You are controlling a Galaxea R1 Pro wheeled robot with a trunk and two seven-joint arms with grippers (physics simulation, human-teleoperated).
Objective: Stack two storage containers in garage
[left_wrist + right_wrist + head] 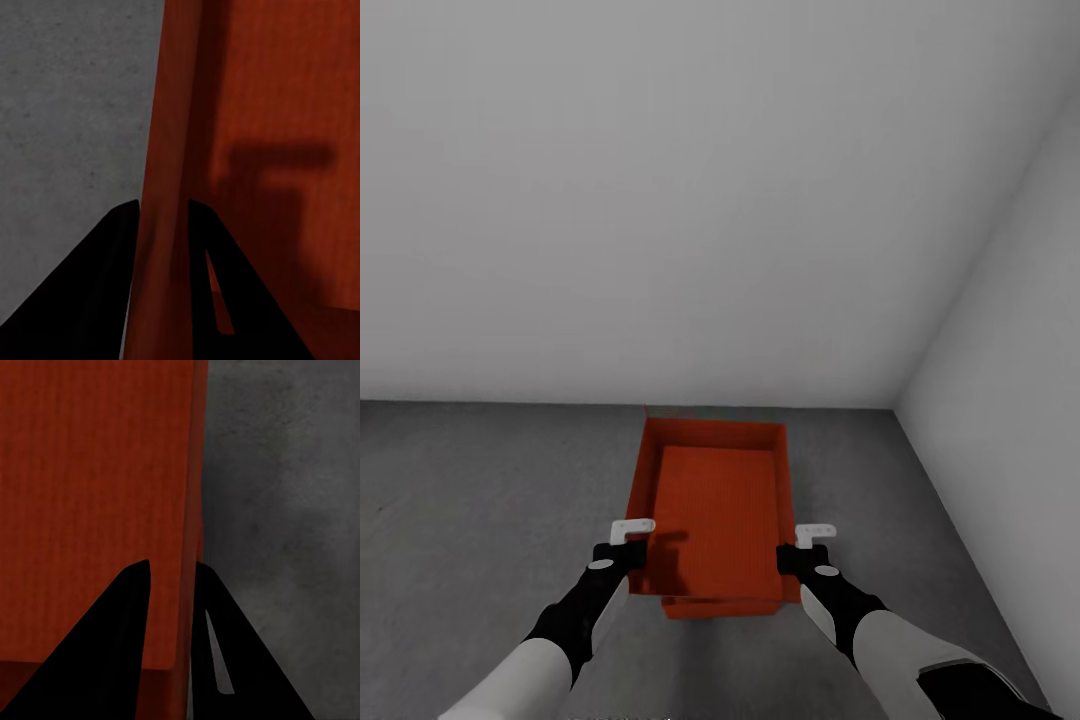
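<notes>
Head view, lower centre of frame: orange-red rectangular topless bin (pixel 718 505), thin plain walls, finely ribbed inside. It is held above a second orange-red bin (pixel 720 606), of which just a strip of front edge shows beneath the upper one's near wall. Both over dark grey speckled concrete floor (pixel 470 490), close to the corner where two plain pale grey walls (pixel 660 200) meet at right of frame.

Left gripper (pixel 632 553), lower left of centre: black fingers clamped across upper bin's left wall near the front corner. Left wrist view confirms: one finger (pixel 90 285) outside, the other inside, wall (pixel 161 225) pinched between.

Right gripper (pixel 792 556), lower right of centre: clamped likewise on upper bin's right wall. Right wrist view: finger (pixel 105 645) on the inner side, other on the outer, wall (pixel 187 585) between them; concrete floor beyond.

Gripper shadow falls on ribbed base, near-left.
</notes>
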